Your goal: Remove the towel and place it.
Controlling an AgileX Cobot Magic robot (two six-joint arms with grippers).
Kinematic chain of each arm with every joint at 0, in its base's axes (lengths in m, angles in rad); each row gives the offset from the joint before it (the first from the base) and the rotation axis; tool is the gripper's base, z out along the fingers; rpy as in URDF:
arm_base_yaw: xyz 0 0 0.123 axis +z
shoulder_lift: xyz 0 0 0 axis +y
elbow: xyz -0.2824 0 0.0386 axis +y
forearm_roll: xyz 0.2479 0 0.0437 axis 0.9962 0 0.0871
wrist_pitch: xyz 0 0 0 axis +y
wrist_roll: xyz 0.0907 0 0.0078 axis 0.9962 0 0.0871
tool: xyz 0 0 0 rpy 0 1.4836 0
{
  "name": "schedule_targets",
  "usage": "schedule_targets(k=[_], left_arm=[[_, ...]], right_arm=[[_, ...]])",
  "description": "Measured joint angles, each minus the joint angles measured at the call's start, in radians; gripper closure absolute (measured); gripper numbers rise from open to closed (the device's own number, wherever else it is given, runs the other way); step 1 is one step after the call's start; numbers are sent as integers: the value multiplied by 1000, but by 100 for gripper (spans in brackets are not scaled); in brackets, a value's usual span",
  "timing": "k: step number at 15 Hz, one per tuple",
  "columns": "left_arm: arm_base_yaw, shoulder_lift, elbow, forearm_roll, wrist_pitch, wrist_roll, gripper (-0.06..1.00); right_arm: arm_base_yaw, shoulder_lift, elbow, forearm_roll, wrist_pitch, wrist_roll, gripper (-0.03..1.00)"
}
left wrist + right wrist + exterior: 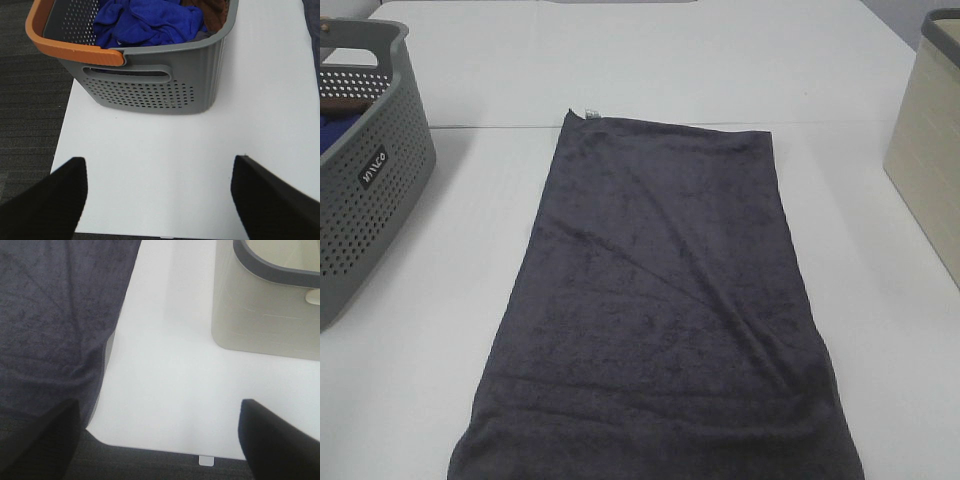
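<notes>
Towel (660, 310) is spread flat mid-table, grey basket (365, 170) sits at 9 o'clock, beige bin (930, 170) at 3. Left gripper (159, 200) and right gripper (160, 440) are held wide, empty.

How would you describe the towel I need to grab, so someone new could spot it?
Start from the white table: between the perforated grey basket on the left and the beige bin on the right lies the towel, spread flat. It is dark charcoal terry cloth, unlike the blue cloth bundled inside the basket.
</notes>
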Motion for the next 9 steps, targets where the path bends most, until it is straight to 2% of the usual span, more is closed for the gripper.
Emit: schedule_targets(k=[2, 6, 9], left_arm=[[0, -75, 42, -16, 9, 11, 20], [0, -285, 108, -125, 25, 61, 20], [0, -365, 156, -156, 23, 68, 20]], right_arm=[[0, -69, 21, 0, -1, 0, 13], [0, -258, 102, -1, -4, -5, 13], [0, -316, 176, 4, -5, -31, 13]])
